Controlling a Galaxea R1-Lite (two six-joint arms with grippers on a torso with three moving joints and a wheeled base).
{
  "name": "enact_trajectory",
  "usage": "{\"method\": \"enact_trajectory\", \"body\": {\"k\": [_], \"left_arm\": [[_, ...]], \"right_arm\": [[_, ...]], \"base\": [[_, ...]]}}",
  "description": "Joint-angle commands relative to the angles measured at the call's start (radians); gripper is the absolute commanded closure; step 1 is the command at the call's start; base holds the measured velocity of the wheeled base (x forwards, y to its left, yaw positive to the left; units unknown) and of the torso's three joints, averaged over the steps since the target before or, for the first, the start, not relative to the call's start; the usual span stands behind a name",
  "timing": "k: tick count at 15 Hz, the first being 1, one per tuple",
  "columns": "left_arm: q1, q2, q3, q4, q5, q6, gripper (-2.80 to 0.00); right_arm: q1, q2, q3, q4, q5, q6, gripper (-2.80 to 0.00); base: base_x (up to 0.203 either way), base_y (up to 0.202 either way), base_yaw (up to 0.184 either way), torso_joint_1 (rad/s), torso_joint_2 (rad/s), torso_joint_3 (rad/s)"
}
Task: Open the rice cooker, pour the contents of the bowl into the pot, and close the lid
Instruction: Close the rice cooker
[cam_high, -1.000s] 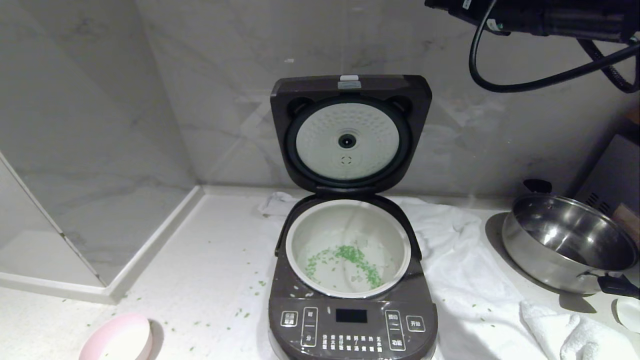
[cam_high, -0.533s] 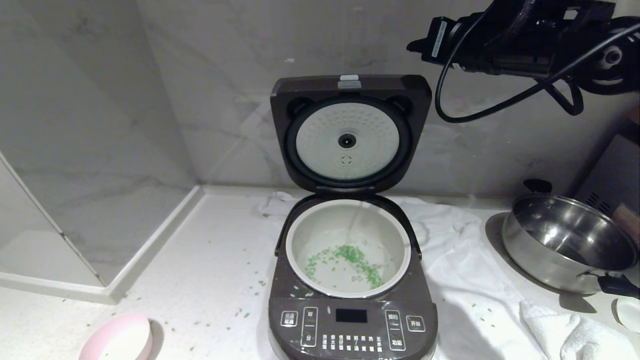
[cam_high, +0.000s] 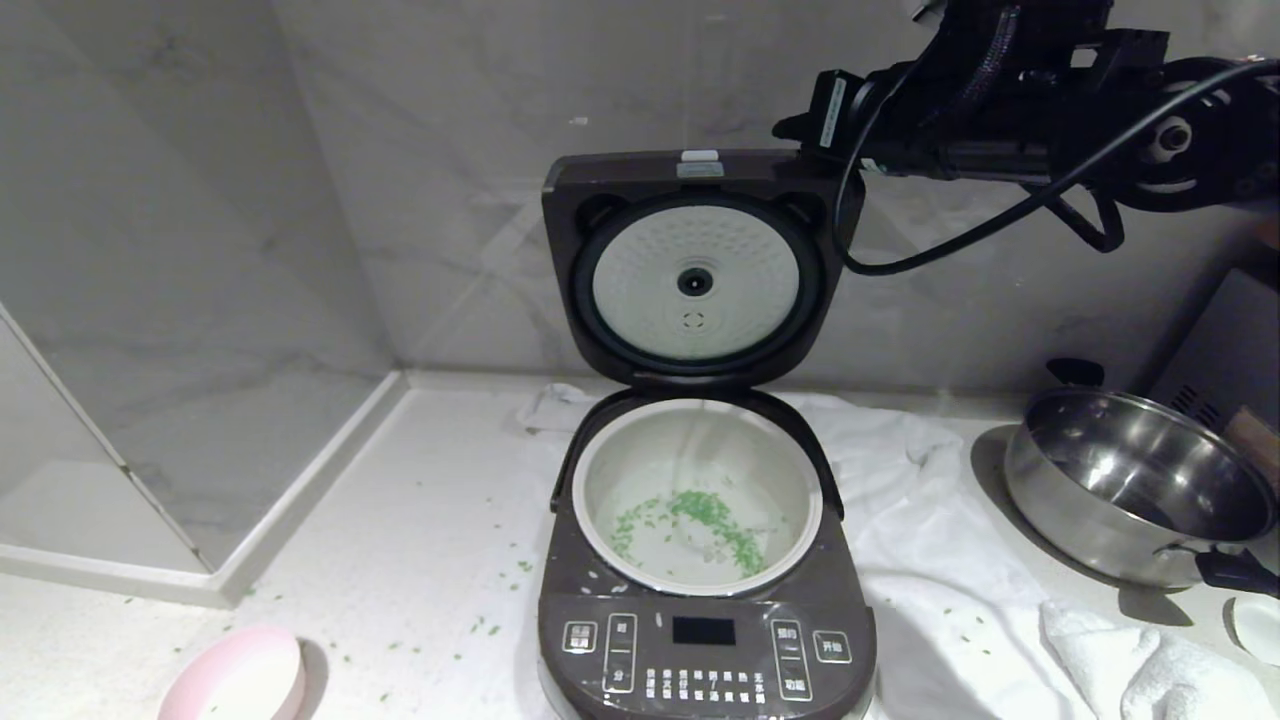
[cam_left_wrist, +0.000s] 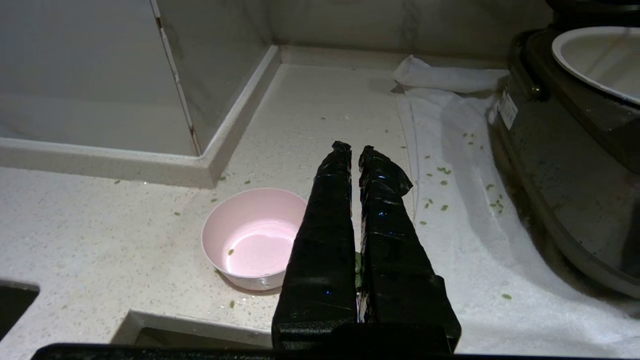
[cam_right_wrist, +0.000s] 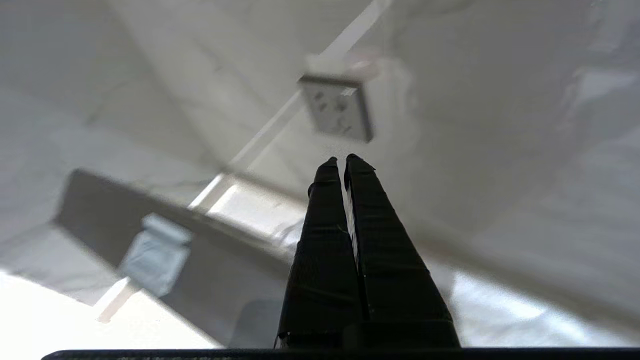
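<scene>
Rice cooker (cam_high: 705, 620): lid (cam_high: 700, 265) upright, green bits (cam_high: 700, 525) in pot (cam_high: 697, 440). Bowl (cam_left_wrist: 250, 237) nearly empty. Right gripper (cam_right_wrist: 340, 161) closed, empty, near lid's top corner; left gripper (cam_left_wrist: 354, 149) closed, empty.

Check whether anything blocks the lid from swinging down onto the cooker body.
Nothing visible does. The lid stands upright, the pot rim below is bare, and the right gripper, shut, sits above the lid's top right corner, not under it.

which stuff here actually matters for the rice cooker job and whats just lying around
Part of the job:
- rice cooker
- lid, standing open
- pot
- green bits, already in the pot
- bowl, nearly empty
- right gripper, shut, near the lid's top corner

Just lying about:
- steel pan
- white cloth under the cooker
- left gripper, shut, parked above the bowl
</scene>
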Motion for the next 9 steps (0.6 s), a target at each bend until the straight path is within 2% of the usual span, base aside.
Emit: {"method": "enact_trajectory", "body": {"k": [1,9], "left_arm": [[0.000,0.000,0.014,-0.001,0.000,0.000,0.00],[0.000,0.000,0.014,-0.001,0.000,0.000,0.00]], "right_arm": [[0.004,-0.013,0.004,0.011,0.001,0.036,0.00],[0.035,-0.117,0.093,0.062,0.002,0.147,0.00]], "base": [[0.000,0.000,0.000,0.000,0.00,0.000],[0.000,0.000,0.000,0.000,0.00,0.000]]}}
